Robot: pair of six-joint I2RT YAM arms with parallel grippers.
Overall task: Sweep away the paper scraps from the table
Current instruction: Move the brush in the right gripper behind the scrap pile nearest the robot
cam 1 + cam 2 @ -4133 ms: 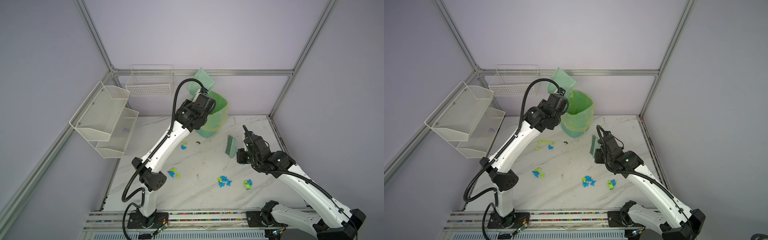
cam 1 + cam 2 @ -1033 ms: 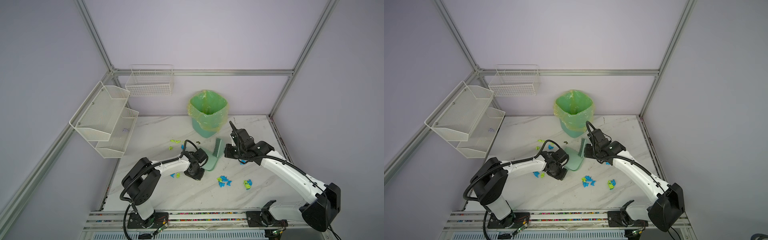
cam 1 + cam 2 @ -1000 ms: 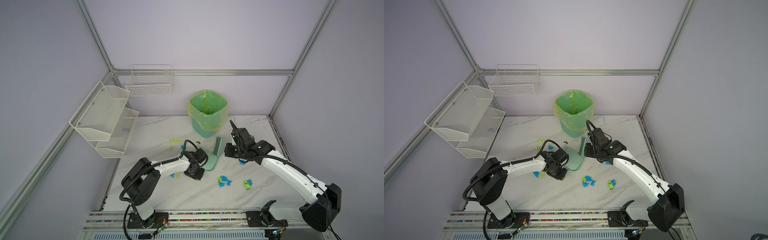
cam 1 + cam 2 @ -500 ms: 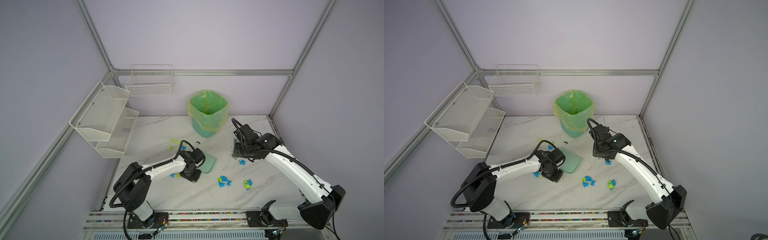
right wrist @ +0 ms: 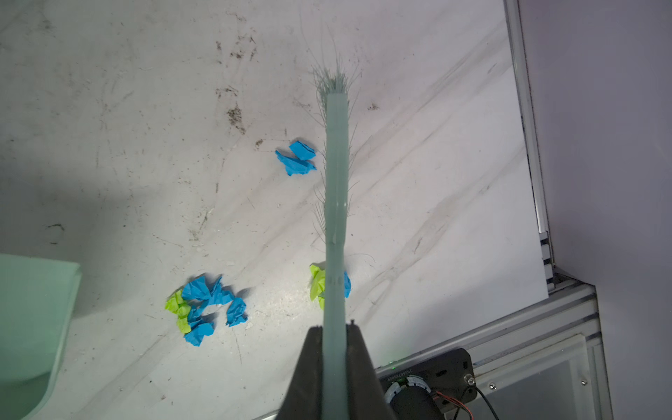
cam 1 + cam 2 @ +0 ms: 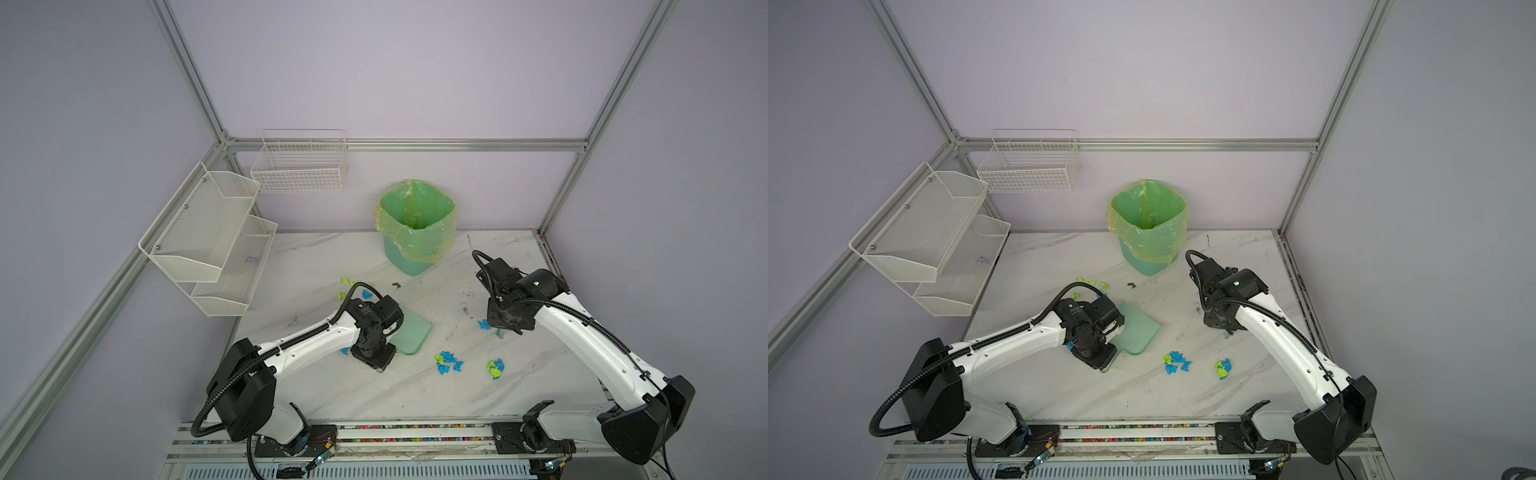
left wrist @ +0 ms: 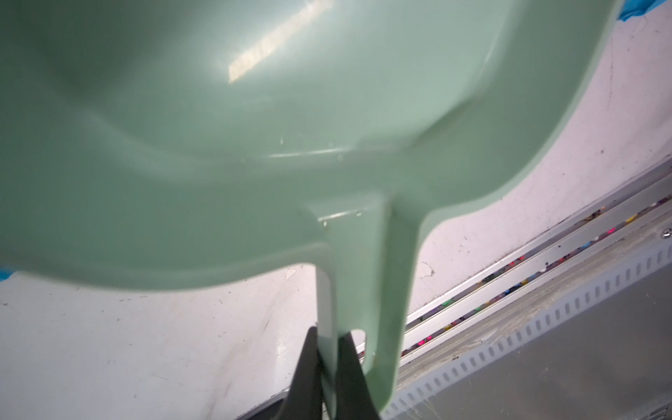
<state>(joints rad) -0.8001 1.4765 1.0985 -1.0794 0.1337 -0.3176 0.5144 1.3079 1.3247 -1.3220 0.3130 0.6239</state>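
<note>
Both arms are down low over the table (image 6: 415, 395), one with a dustpan (image 6: 412, 332) and one with a brush (image 5: 336, 182).
The left gripper (image 7: 329, 340) is pinched tight on the dustpan's thin handle; the pale green pan sits low on the marble in front of the bin (image 6: 415, 224), a little toward the left arm's side. The right gripper (image 5: 334, 331) is clamped on the brush's slim handle, bristles in the air above the table in front of the bin toward the right arm's side. The paper scraps (image 6: 448, 363), blue and yellow-green, lie loose on the table: two clumps well in front of the bin, one blue bit down near the bristles, and a few near the bin's foot on the left arm's side.
</note>
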